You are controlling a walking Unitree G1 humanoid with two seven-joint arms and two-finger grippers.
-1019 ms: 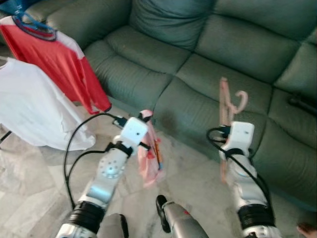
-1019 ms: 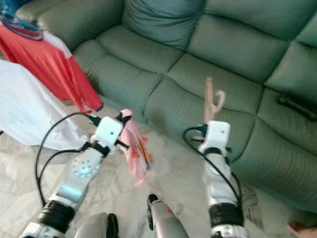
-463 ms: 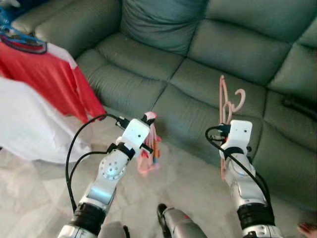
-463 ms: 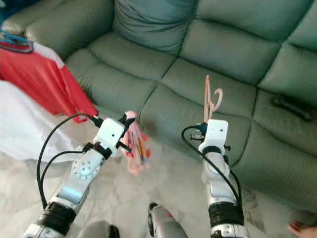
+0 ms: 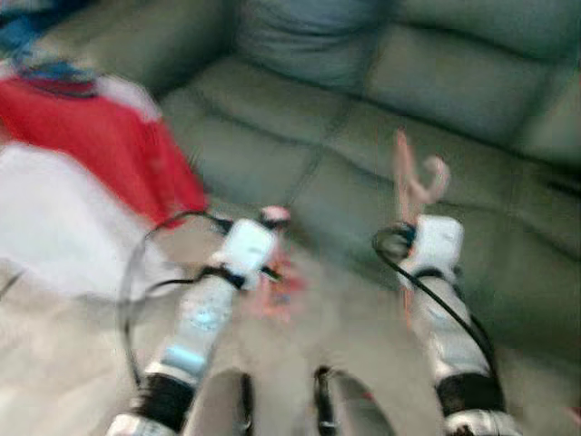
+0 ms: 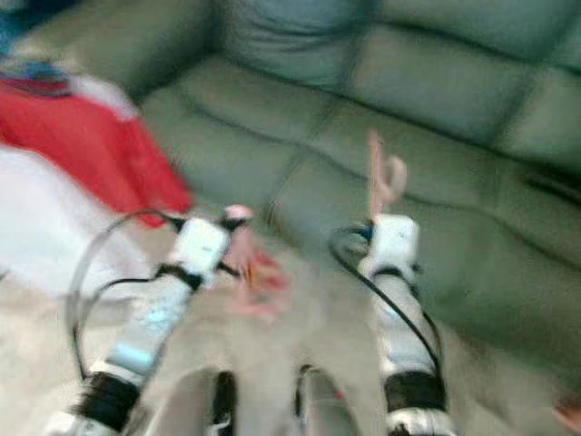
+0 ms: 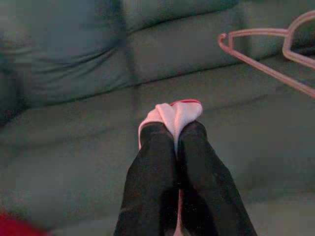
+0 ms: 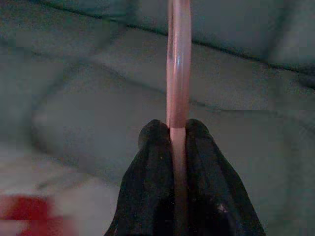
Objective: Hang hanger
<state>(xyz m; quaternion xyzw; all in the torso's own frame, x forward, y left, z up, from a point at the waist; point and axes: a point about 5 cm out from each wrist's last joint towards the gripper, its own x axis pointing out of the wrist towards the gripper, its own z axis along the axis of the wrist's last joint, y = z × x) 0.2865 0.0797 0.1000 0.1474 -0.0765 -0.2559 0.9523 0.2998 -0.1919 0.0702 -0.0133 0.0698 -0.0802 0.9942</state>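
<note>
We find the head views smeared by motion, so detail is limited; our findings rest chiefly on the wrist views. The right gripper (image 8: pixel 178 135) is clamped on a pink plastic hanger (image 5: pixel 413 182), which stands near upright above the wrist with its hook uppermost, in front of the green sofa (image 5: pixel 300 100); the fingers (image 8: pixel 155 142) pinch a single thin bar. The left gripper (image 7: pixel 173 129) is pressed together on a pink garment (image 7: pixel 172 113), which droops below it, in front of the sofa's seat edge and over the pale floor (image 5: pixel 54 363).

Risks, in our judgement: the hanger is held by one narrow bar, so it could pivot or slip between the pads if the arm swings; the hook could catch on the sofa cushions or on the trailing black cable (image 5: pixel 136 263) of the right arm; the garment is gripped by a fold and may slide free before it is on the hanger; blur suggests the body is moving, which would worsen any sway.

Pose: both forearms reach forward and up toward the sofa, elbows low; the right stands nearer the sofa's seat cushions, wrist vertical; the left leans inward, away from the sofa's left end, where a red shirt (image 5: pixel 109 145) and a white shirt (image 5: pixel 64 227) hang beside the sofa.
</note>
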